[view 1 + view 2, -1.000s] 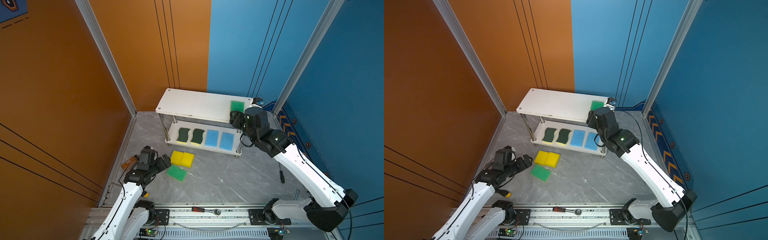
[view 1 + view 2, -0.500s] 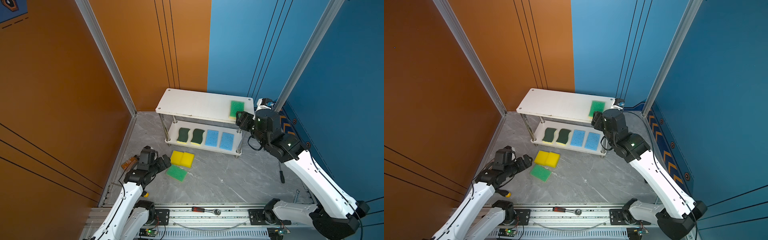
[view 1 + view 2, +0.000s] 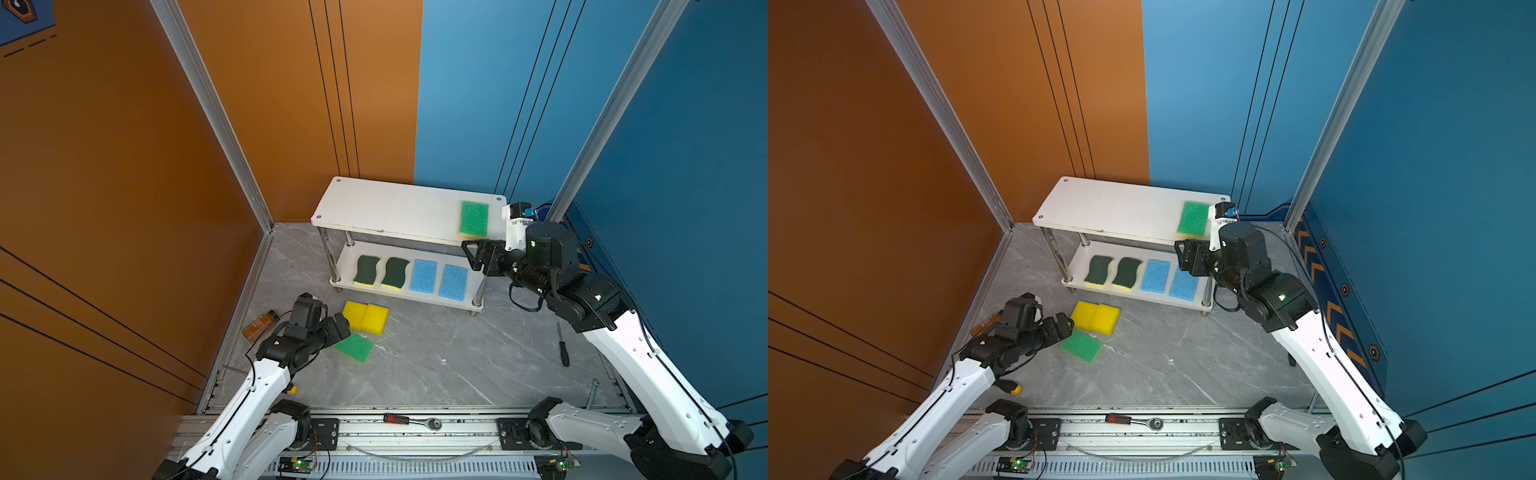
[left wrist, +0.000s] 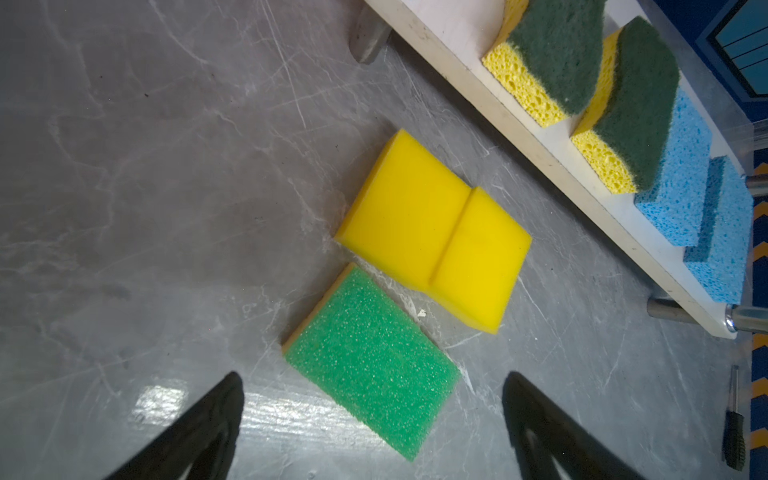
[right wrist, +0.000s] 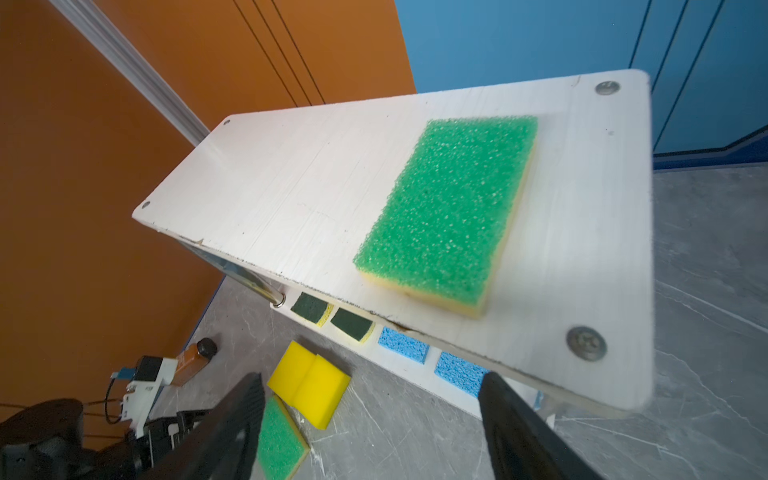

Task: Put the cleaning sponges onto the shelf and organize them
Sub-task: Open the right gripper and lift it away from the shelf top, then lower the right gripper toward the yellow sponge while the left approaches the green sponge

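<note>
Left gripper [image 4: 372, 376], spread wide and empty, should drop squarely astride the green sponge [image 4: 370, 365] lying before the shelf [image 4: 453, 29].

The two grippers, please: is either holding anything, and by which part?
Neither: the left gripper and the right gripper are both open and empty.

Two light-green sponges [image 3: 473, 219], two yellow sponges [image 3: 375, 319], two dark-green sponges [image 3: 366, 269], two blue sponges [image 3: 423, 275] — one shelf [image 3: 386, 208]
</note>
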Tool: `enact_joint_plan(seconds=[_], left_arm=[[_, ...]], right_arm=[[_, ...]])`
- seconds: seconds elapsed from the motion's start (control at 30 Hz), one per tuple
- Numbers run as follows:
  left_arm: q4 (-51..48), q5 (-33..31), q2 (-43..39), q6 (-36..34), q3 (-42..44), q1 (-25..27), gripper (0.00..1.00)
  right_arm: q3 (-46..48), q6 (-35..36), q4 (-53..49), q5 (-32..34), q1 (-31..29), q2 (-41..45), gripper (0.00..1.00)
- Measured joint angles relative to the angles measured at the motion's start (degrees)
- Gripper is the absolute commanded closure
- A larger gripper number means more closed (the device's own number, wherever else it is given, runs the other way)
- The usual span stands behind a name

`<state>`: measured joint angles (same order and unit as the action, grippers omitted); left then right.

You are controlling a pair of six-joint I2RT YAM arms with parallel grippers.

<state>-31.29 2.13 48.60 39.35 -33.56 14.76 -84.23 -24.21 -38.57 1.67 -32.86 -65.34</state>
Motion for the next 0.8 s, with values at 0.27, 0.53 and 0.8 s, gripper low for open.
enact_joint_plan(seconds=[0.27, 0.53, 0.8], left_arm=[[-0.02, 0.2, -0.83, 2.78, 0.0, 0.74, 0.02], [-1.27, -1.7, -3.28, 7.74, 1.53, 6.45, 0.02], [-2.56, -5.51, -4.57, 12.98, 3.74, 14.27, 0.02]], right_arm=[[4.46, 7.91, -0.94, -3.45, -7.72, 2.21, 0.15], [10.01, 13.51, 0.98, -4.81, -15.39, 2.49, 0.14], [20.55, 14.34, 9.75, -5.09, -21.14, -3.61, 0.14]])
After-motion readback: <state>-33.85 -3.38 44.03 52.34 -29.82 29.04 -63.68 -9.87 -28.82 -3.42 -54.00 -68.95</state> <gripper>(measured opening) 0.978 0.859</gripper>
